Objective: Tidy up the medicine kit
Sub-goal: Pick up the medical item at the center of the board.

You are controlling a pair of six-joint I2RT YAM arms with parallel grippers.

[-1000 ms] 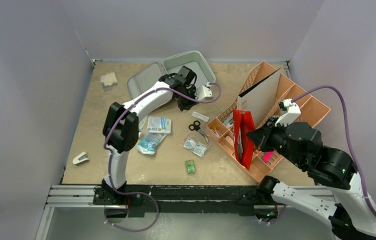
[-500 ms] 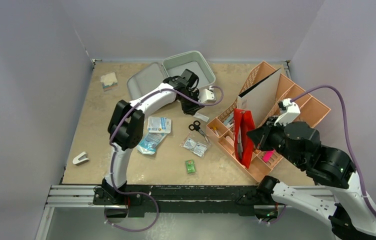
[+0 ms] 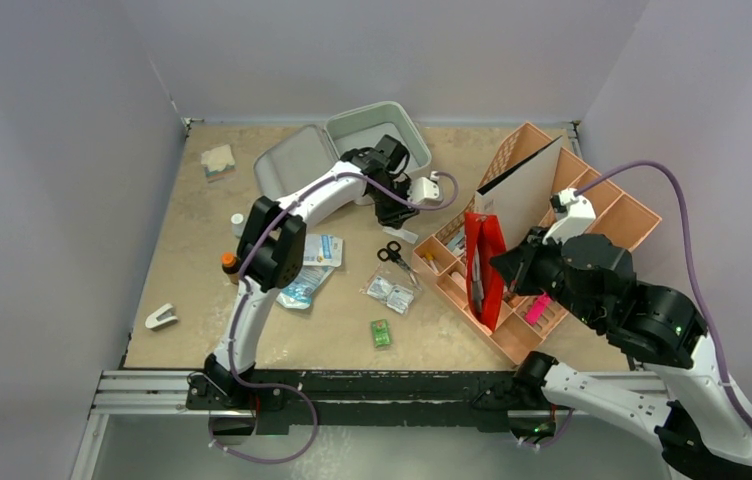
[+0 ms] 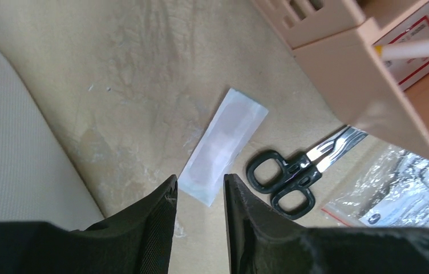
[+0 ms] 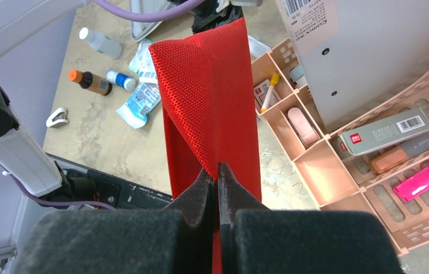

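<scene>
Kit (image 3: 297, 160): open, grey inside, at 12 o'clock on the worktop (image 3: 202, 260); the left arm (image 3: 302, 195) lies across its near edge.
Left fingers (image 4: 158, 222): slightly spread, empty, over a white packet (image 4: 222, 145).
Scissors (image 4: 283, 174): just beside the white packet, at its 4 o'clock in the wrist view.
Right fingers (image 5: 198, 197): pinching a red pouch (image 5: 209, 108), which hides part of the tray (image 5: 315, 171) at 3 o'clock.

From above, the left arm (image 3: 317, 193) covers the near edge of the medicine kit (image 3: 287, 160). A brown bottle (image 3: 229, 262) sits partly behind the elbow. In the left wrist view the kit runs off the left edge. The scissors (image 4: 289, 178) lose their blade tips at the blurred corner of the orange tray (image 4: 338, 63), and the right edge cuts the clear packets (image 4: 395, 197). The lower end of the red pouch (image 5: 209, 97) disappears between the right gripper (image 5: 218, 168) fingers. Packet print is too small to read.
</scene>
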